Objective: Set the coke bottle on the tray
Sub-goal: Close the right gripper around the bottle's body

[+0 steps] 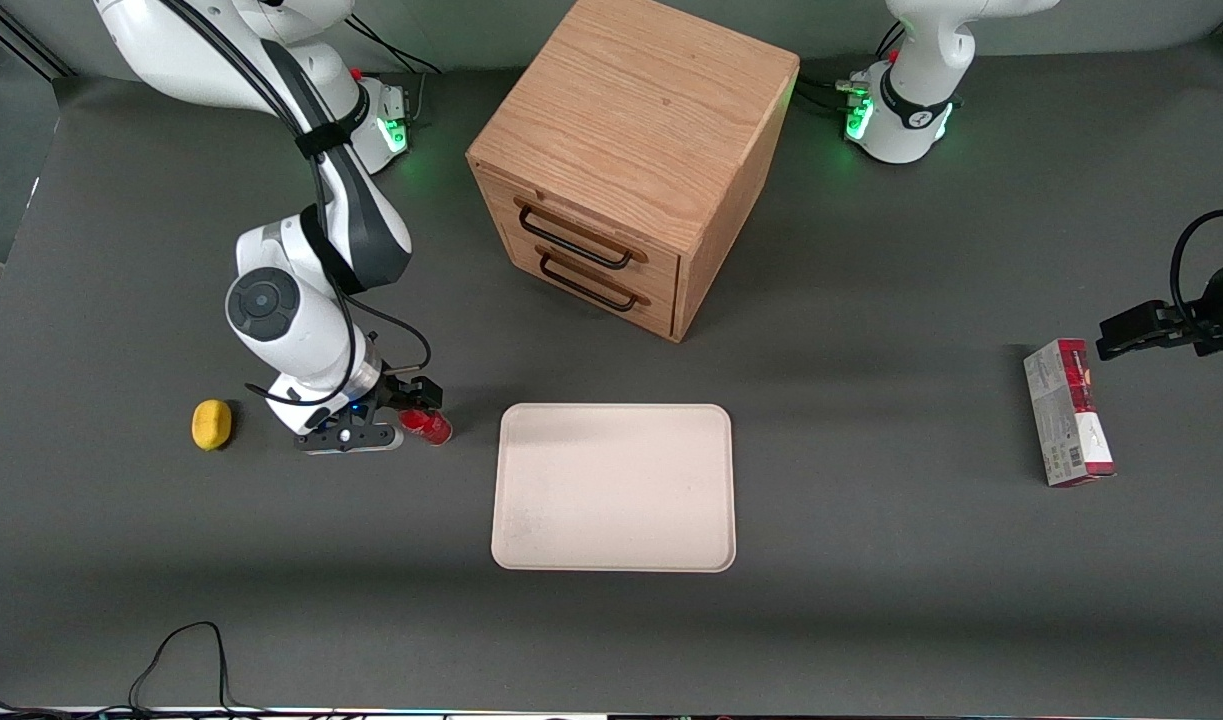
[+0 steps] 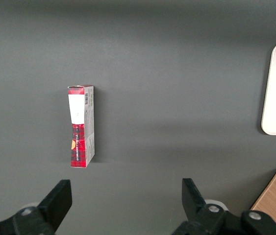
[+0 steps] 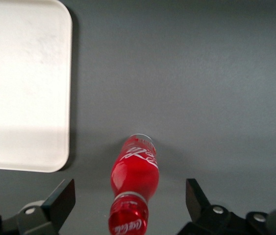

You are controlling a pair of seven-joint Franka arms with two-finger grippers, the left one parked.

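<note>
The coke bottle [image 1: 427, 426] [image 3: 133, 183] is small and red with a red cap, and it stands upright on the dark table beside the tray's short edge toward the working arm's end. My gripper [image 1: 396, 420] [image 3: 130, 198] hangs low over it, open, one finger on each side of the bottle with wide gaps, touching nothing. The cap sits midway between the fingers [image 3: 62, 198]. The tray [image 1: 614, 487] [image 3: 22, 83] is flat, cream-white and bare, a short gap from the bottle.
A yellow lemon [image 1: 211, 424] lies farther toward the working arm's end. A wooden drawer cabinet [image 1: 631, 160] stands farther from the front camera than the tray. A red-and-white carton [image 1: 1068, 412] [image 2: 81, 126] lies toward the parked arm's end.
</note>
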